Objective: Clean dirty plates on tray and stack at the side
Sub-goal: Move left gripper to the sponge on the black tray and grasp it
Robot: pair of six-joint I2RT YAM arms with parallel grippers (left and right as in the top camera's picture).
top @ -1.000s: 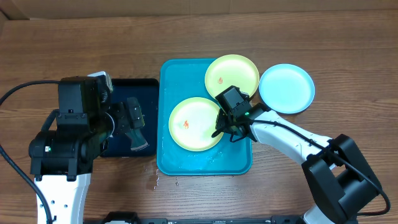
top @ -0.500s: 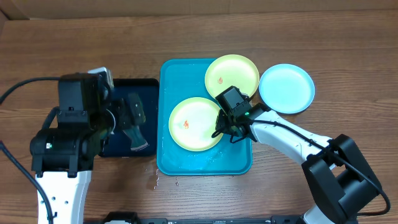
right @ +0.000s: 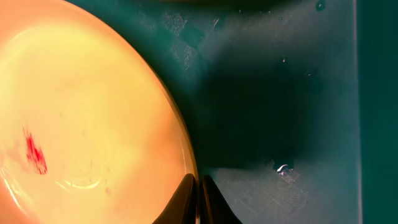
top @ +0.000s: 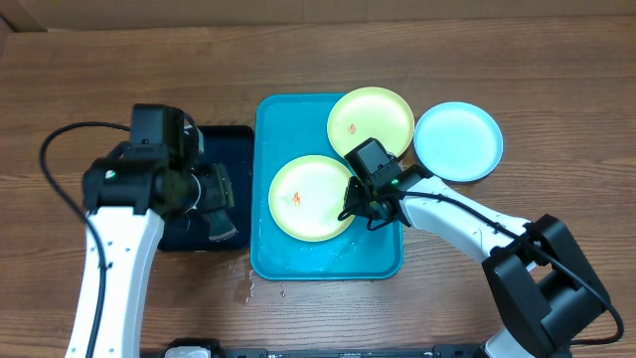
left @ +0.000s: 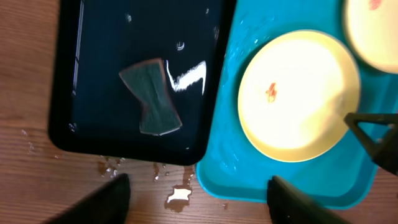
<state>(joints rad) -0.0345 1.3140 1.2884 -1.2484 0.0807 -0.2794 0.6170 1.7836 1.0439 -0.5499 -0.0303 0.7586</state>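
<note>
A lime-green plate [top: 308,199] with an orange-red smear [right: 35,152] lies in the turquoise tray [top: 328,261]. My right gripper [top: 353,207] is shut on its right rim; the right wrist view shows both fingers [right: 186,196] pinching that edge. A second smeared green plate [top: 370,119] rests over the tray's far right corner. A light blue plate [top: 457,141] sits on the table to the right of the tray. My left gripper [left: 199,180] hangs open and empty over the dark tray [left: 93,124], where a grey-green sponge [left: 150,96] lies.
Water droplets and a small puddle [left: 179,196] lie on the wooden table just in front of both trays. The dark tray [top: 234,134] sits directly left of the turquoise one, their sides almost touching.
My left arm has swung its upper links toward the right while its gripper stays over the dark tray. The right arm and all plates have not moved.
</note>
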